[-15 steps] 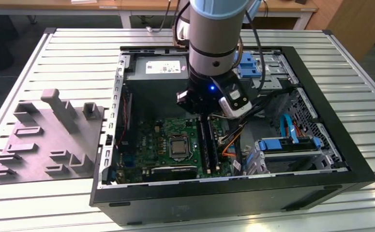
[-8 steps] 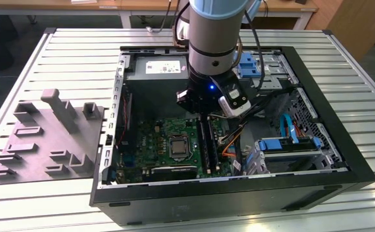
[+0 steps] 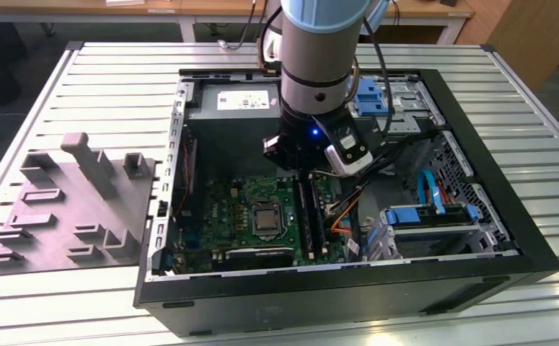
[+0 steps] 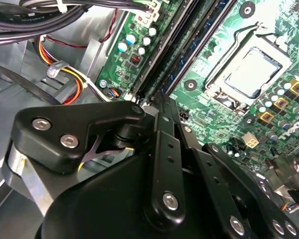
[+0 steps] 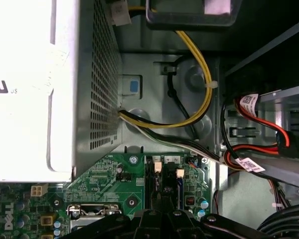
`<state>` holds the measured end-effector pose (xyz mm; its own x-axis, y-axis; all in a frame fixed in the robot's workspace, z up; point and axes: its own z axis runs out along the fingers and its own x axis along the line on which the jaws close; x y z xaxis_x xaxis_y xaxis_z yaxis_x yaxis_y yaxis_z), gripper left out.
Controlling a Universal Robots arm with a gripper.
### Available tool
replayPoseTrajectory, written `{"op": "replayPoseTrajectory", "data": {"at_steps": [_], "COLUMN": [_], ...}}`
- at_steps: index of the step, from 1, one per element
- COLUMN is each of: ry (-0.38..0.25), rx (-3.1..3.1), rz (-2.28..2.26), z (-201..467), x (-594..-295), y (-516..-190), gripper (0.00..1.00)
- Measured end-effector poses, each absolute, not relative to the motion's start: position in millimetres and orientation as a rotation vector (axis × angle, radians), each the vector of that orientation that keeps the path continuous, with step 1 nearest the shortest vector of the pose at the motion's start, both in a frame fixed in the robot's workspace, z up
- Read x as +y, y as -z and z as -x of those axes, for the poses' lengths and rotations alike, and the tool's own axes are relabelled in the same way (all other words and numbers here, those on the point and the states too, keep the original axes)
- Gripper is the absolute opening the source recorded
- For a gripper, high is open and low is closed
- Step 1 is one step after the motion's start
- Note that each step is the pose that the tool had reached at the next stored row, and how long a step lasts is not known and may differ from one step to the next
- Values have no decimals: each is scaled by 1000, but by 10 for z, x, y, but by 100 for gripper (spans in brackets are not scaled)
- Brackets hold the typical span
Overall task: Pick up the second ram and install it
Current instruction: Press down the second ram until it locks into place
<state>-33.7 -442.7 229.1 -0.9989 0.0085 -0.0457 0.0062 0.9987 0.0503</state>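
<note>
Starting at the exterior view's left, a grey moulded fixture tray (image 3: pixel 68 209) rests on the slatted metal worktop (image 3: pixel 115 79), just beside the open computer case (image 3: pixel 539 252). Inside the case, the green motherboard (image 3: pixel 231 209) lies flat, with the processor socket (image 3: pixel 265 216) near its middle and the long black memory slots (image 3: pixel 306 216) just to the exterior view's right of that socket. The claw (image 3: pixel 304 169) is lowered directly over these slots; in the second wrist view the claw (image 4: pixel 157 99) has its black linkage drawn in to a narrow tip at the end of the slots (image 4: pixel 182 50). Whether it is clenched on anything cannot be told. The second ram cannot be identified with certainty: dark strips occupy the slots, and the module may sit there or be hidden under the linkage. As a judgement, such a module is light, stiff and thin, with fragile chips and edge contacts; it should be held by its long edges near mid-length, kept square to the slot and pressed evenly. Further right sit the blue drive brackets (image 3: pixel 428 214).
</note>
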Motion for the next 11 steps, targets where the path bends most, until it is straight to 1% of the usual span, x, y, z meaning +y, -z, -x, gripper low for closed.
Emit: {"op": "replayPoseTrajectory", "data": {"at_steps": [11], "ry": [-78], "rx": [3094], "rz": [-11], "z": [346], "x": [-4407], "y": [-2227], "gripper": [11]}}
